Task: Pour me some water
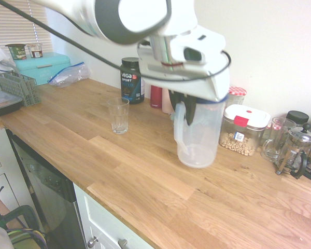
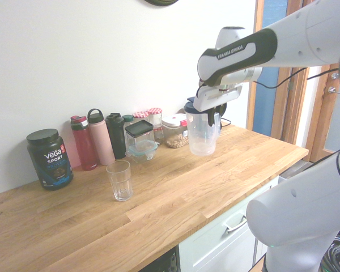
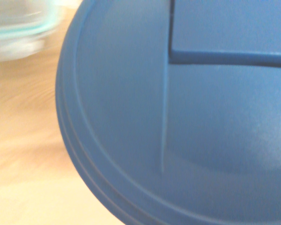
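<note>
A clear plastic pitcher (image 1: 198, 139) with a blue lid hangs a little above the wooden counter (image 1: 145, 181), tilted slightly. My gripper (image 1: 189, 111) is shut on its handle, just under the lid. From the other side, the pitcher (image 2: 203, 135) hangs below the gripper (image 2: 211, 113). The blue lid (image 3: 178, 117) fills the wrist view. I cannot make out water inside the pitcher. An empty drinking glass (image 1: 118, 115) stands upright on the counter to the left of the pitcher, well apart from it; in the second exterior view the glass (image 2: 119, 180) is left of and nearer than the pitcher.
Along the wall stand a dark protein tub (image 1: 131, 79), several bottles (image 2: 99, 137), and a lidded container of chickpeas (image 1: 243, 130). A French press (image 1: 296, 150) and a glass mug (image 1: 276, 139) sit at the far right. A grey rack (image 1: 18, 85) is at the left end.
</note>
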You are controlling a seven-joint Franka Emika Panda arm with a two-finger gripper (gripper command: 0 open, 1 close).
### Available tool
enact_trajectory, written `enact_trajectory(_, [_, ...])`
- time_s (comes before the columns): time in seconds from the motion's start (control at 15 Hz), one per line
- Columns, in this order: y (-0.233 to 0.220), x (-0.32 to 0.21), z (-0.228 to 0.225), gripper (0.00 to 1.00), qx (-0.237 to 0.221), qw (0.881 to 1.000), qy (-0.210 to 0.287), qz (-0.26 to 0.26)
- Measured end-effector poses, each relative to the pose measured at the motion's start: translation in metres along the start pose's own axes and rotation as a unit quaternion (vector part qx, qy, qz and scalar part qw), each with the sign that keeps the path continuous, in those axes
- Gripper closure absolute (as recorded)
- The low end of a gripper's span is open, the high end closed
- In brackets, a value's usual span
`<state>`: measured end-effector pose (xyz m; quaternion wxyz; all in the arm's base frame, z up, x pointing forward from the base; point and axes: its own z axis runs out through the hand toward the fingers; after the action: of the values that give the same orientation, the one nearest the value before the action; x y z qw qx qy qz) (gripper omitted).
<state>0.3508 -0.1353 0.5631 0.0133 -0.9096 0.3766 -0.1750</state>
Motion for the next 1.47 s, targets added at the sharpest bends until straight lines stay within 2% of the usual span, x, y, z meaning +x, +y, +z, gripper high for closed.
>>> enact_trajectory(0.2, [-0.050,-0.026,-0.020,1.00,0.003,0.995,-0.015,-0.096])
enact_trajectory(0.33, [-0.083,-0.038,-0.025,1.00,0.001,0.987,-0.029,-0.160])
enact_trajectory(0.47, [-0.109,-0.045,-0.025,1.00,-0.003,0.975,-0.048,-0.219])
enact_trajectory(0.67, [-0.154,-0.051,-0.020,1.00,-0.021,0.950,-0.080,-0.301])
enact_trajectory(1.0, [-0.212,-0.078,0.001,1.00,-0.097,0.894,-0.111,-0.423])
enact_trajectory(1.2, [-0.220,-0.084,0.015,1.00,-0.160,0.852,-0.117,-0.485])
enact_trajectory(1.47, [-0.233,-0.103,0.026,1.00,-0.234,0.789,-0.105,-0.559])
